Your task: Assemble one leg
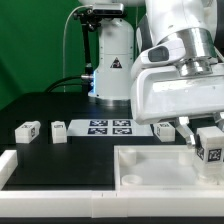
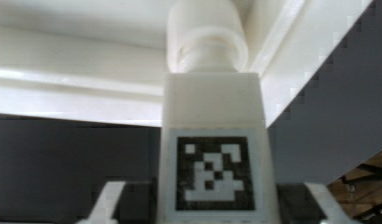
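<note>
Jaws clamped on held leg (image 2: 214, 120), one finger on each side, tag face toward the wrist camera. Black table (image 1: 60, 105), green backdrop (image 1: 30, 50). Four legs total. Exterior view, left to right: first loose leg (image 1: 27, 130), second loose leg (image 1: 58, 129), marker board (image 1: 110, 126), third loose leg (image 1: 163, 128), then gripper (image 1: 205, 138) with the fourth, by the right end of the white tabletop panel (image 1: 160, 168).

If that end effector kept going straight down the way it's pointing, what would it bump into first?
Probably the large white tray-like piece below the end effector; the leg it grips would touch first, though depth is unclear.
</note>
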Controlling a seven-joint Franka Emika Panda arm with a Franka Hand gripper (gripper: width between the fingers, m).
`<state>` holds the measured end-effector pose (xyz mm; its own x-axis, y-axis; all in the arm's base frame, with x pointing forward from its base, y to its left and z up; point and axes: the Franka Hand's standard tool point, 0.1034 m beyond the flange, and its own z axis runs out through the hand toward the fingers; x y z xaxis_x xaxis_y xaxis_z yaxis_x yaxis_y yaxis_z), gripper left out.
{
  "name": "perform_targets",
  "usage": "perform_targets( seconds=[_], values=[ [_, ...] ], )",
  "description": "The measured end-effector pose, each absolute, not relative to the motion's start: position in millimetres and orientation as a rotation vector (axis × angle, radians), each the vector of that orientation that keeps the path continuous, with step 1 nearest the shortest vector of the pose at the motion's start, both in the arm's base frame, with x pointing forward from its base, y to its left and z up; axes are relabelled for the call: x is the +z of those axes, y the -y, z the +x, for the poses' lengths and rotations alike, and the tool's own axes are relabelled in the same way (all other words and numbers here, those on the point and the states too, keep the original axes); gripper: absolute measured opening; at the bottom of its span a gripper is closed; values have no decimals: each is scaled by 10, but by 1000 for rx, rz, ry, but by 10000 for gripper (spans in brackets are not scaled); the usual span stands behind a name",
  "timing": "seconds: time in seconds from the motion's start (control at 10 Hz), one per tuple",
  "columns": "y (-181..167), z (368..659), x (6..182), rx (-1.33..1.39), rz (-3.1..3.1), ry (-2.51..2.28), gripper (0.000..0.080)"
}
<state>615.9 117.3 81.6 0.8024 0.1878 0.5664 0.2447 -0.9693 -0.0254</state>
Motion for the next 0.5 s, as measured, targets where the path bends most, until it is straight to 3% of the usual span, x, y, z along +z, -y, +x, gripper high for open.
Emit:
perform_targets(
  seconds=[0.5],
  values=[
    [-1153, 6129, 720, -907, -2887, 344, 293]
  ],
)
